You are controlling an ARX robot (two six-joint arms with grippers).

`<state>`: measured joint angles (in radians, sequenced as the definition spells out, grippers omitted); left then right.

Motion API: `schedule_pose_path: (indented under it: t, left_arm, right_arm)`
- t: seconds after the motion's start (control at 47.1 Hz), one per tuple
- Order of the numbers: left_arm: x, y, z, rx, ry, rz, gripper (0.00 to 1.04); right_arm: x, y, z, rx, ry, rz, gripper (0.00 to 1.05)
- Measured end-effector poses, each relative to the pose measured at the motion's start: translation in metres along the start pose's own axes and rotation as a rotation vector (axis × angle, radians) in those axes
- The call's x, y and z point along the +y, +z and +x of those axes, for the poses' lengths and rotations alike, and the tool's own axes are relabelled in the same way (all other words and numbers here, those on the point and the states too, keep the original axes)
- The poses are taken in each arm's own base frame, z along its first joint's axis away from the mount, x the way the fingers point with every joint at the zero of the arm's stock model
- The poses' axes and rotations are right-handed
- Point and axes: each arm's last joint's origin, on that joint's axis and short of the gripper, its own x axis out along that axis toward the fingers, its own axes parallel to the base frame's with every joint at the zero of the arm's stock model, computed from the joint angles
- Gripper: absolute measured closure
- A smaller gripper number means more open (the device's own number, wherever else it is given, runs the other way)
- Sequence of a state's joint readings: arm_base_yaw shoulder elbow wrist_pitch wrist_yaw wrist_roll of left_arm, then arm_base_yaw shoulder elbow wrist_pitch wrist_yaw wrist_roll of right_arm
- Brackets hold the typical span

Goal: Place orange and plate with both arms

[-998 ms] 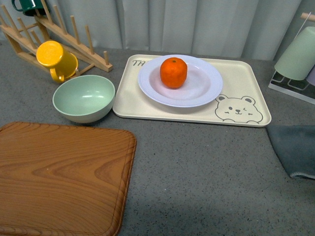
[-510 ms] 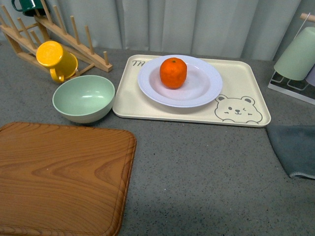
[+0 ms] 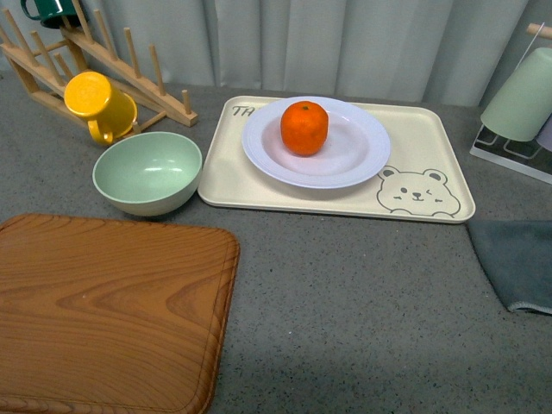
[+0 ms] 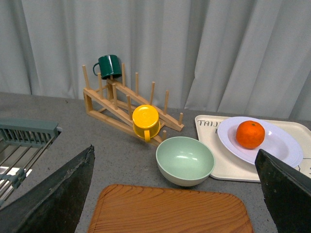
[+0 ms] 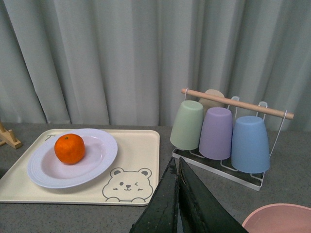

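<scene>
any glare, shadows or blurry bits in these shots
Front view: soft even light, a small highlight inside the green bowl, a faint shadow band across the near tabletop. Left wrist view: the open left gripper has fingers dark and soft at the edges; the orange stays sharp. Right wrist view: the shut right gripper is dark and slightly blurred.

Left gripper [image 4: 175, 194] agape — right gripper [image 5: 178, 204] closed
</scene>
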<state>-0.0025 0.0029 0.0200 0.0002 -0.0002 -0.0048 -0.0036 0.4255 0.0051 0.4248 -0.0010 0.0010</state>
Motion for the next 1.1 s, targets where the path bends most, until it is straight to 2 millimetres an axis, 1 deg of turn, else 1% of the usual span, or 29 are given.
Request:
schedule_pose_path:
  t: [0.807, 0.87, 0.913, 1.04, 1.104]
  left_arm:
    - [0.000, 0.000, 0.000, 0.000, 0.000, 0.000, 0.06]
    - [0.000, 0.000, 0.000, 0.000, 0.000, 0.000, 0.06]
    - [0.000, 0.000, 0.000, 0.000, 0.000, 0.000, 0.06]
    - [0.000, 0.000, 0.000, 0.000, 0.000, 0.000, 0.06]
    - [0.000, 0.000, 0.000, 0.000, 0.000, 0.000, 0.06]
  right_arm:
    - [0.000, 0.000, -0.016, -0.005, 0.000, 0.000, 1.04]
    - [0.000, -0.004, -0.023, 0.031, 0.001, 0.000, 1.04]
    - [0.000, -0.003, -0.026, 0.011, 0.000, 0.000, 1.04]
    - [0.000, -0.002, -0.027, 0.002, 0.000, 0.000, 1.04]
    - [0.000, -0.002, -0.027, 0.002, 0.000, -0.001, 0.94]
